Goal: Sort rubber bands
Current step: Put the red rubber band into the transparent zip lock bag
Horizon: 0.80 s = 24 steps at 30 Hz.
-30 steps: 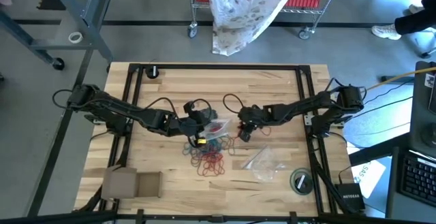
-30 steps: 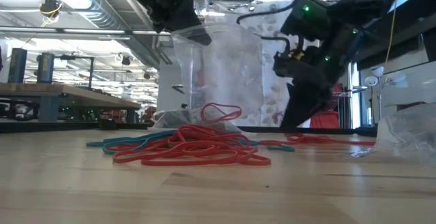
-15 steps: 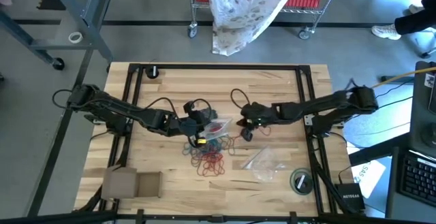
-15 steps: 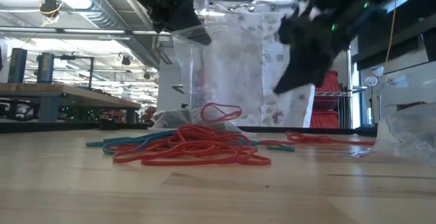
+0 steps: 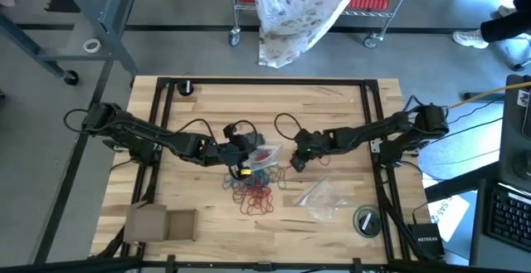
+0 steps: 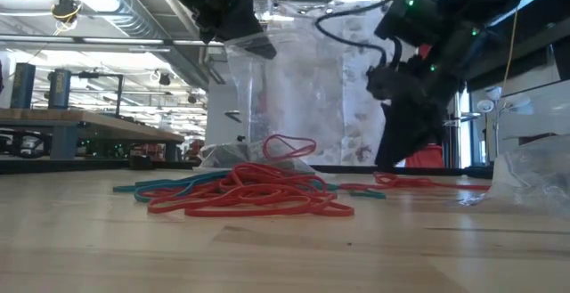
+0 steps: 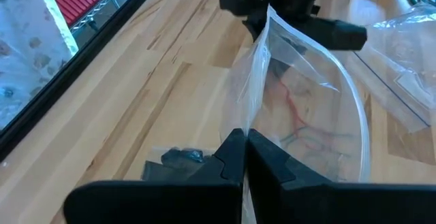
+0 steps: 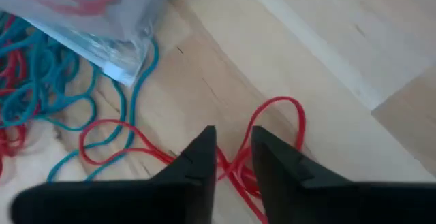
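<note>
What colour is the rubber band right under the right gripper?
Red. The rubber band beneath the right gripper shows best in the right wrist view.

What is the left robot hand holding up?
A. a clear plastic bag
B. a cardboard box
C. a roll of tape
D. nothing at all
A: the left gripper is shut on the edge of a clear plastic bag, which hangs open above the table, with red rubber bands showing through it.
</note>
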Each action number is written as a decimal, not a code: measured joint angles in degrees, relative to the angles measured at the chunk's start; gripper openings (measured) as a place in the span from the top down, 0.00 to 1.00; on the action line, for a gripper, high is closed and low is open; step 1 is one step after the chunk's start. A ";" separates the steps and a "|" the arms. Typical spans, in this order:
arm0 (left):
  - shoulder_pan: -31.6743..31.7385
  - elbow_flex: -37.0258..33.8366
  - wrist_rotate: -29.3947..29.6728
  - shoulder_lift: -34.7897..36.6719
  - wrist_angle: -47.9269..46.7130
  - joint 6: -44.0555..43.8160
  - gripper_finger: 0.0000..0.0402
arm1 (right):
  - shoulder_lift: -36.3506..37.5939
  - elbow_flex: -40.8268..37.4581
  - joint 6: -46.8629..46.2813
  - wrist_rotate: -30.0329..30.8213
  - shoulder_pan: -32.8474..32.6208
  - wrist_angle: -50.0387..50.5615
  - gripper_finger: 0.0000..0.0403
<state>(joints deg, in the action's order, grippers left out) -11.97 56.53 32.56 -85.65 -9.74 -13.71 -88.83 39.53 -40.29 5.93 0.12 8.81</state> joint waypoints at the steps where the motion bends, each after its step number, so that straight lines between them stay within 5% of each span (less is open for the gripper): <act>1: 0.00 0.02 0.00 0.00 -0.05 0.00 1.00 | -0.34 0.00 -0.20 -0.03 0.03 -0.72 0.74; 10: 0.00 0.02 0.00 0.00 0.31 0.01 1.00 | -3.64 0.04 -0.33 1.00 0.42 -2.03 0.70; 14: 0.00 0.02 0.00 0.00 0.38 -0.03 1.00 | -5.40 0.02 0.98 0.44 0.31 -5.34 0.77; 19: 0.00 0.02 0.01 0.00 0.16 -0.03 1.00 | -3.56 0.04 4.83 -0.01 0.29 -8.67 0.97; 24: 0.00 0.02 0.00 0.00 0.02 -0.03 1.00 | 2.73 1.59 7.92 -0.21 0.00 -5.34 0.97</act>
<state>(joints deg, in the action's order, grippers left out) -11.97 56.55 32.56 -85.65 -9.72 -13.74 -86.09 41.12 -32.36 5.73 0.11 3.47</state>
